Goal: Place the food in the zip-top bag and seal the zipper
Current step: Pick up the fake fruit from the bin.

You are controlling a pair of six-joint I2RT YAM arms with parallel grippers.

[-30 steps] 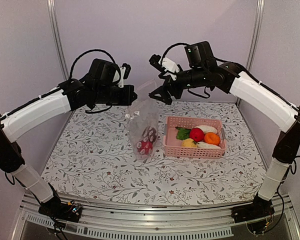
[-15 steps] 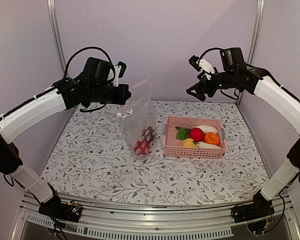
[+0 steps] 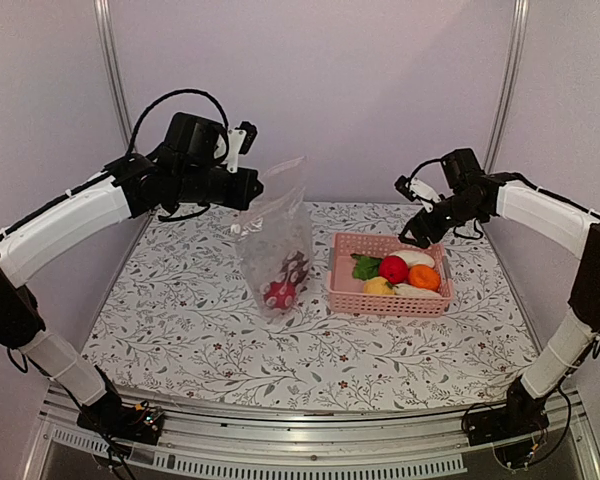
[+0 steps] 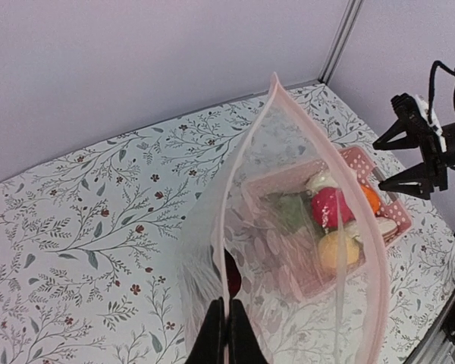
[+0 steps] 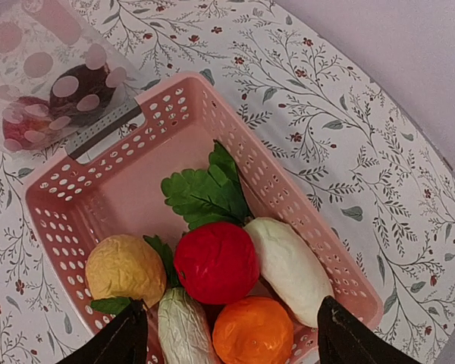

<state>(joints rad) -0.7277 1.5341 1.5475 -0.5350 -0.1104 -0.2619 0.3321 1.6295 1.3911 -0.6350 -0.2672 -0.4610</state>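
Observation:
The clear zip-top bag (image 3: 276,235) hangs upright, its mouth open, with a red ball and a dark maroon piece (image 3: 283,287) at its bottom. My left gripper (image 3: 244,190) is shut on the bag's top edge, seen pinched in the left wrist view (image 4: 221,330). The pinkish zipper strip (image 4: 354,205) runs around the mouth. My right gripper (image 3: 417,212) is open and empty above the pink basket (image 3: 340,285). In the right wrist view (image 5: 231,303) it hovers over a red ball (image 5: 216,262), yellow (image 5: 125,269), orange (image 5: 254,330), white oblongs (image 5: 288,265) and a green leaf (image 5: 205,193).
The basket (image 5: 174,129) stands right of the bag on the flowered tablecloth (image 3: 180,320). The bag's lower part with its two pieces shows in the right wrist view (image 5: 53,98). Grey walls and metal posts (image 3: 108,70) close the back and sides.
My right arm has moved from the bag's mouth to the right and down over the basket. The left gripper has kept its hold on the bag and shifted slightly left.

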